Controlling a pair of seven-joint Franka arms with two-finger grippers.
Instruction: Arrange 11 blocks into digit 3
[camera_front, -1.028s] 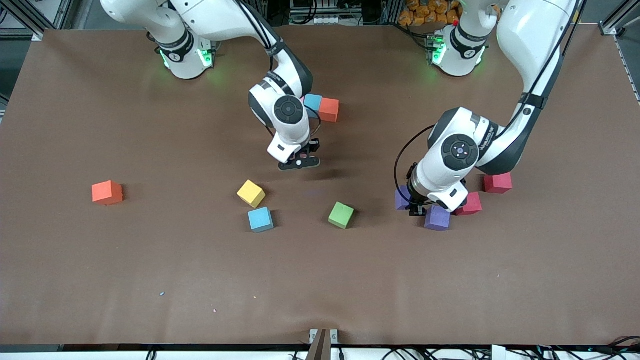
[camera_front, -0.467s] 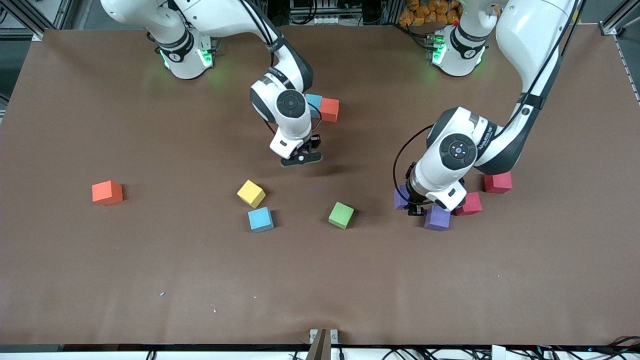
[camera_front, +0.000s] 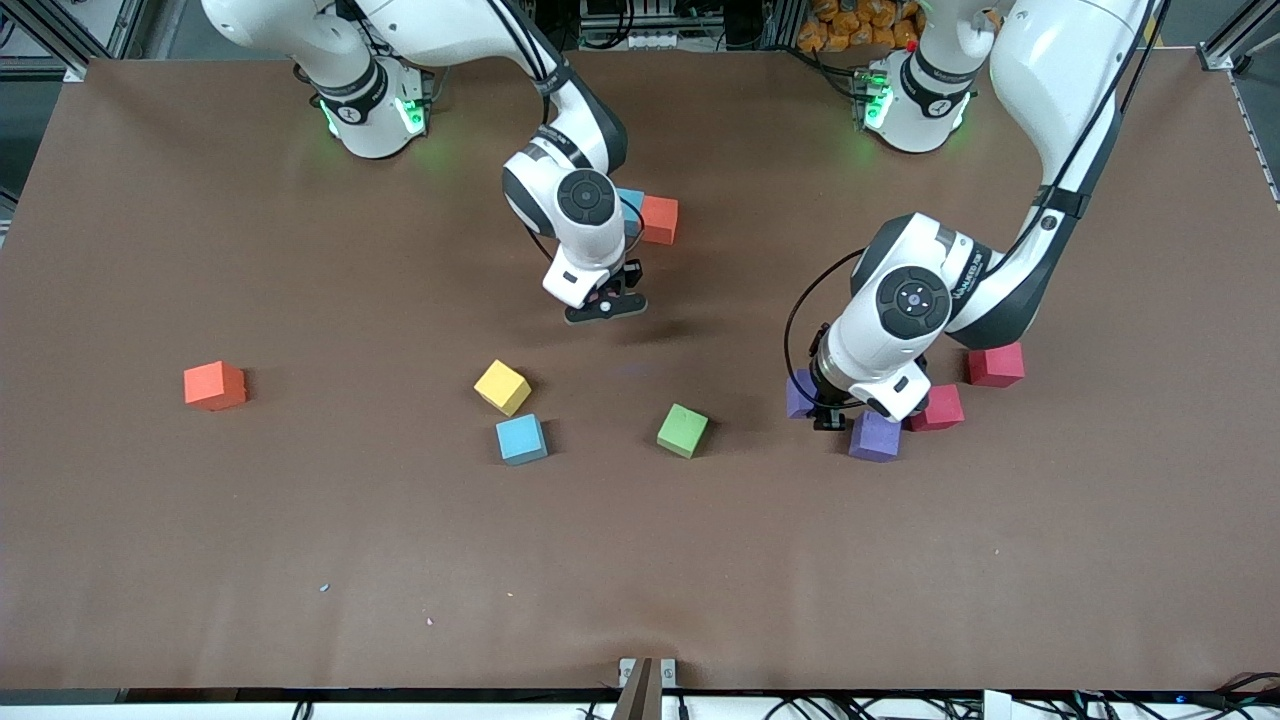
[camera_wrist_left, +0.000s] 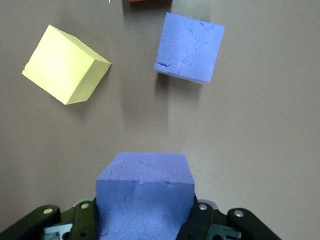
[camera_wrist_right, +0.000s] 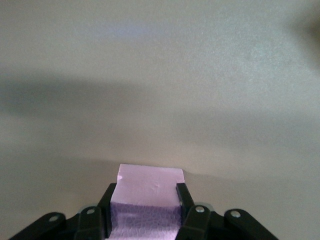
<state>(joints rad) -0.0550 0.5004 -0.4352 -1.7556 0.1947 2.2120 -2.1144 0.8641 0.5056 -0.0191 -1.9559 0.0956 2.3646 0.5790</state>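
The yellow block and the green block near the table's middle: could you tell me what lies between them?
Nothing: in the front view the brown table is bare between the yellow block and the green block; the blue block sits nearer the camera.

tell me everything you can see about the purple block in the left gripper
The purple block is a matte foam cube with faint jigsaw-like creases on its faces. The left gripper is shut on it, fingers pressing two opposite sides. It sits square between them, apart from a second purple block and a yellow block.
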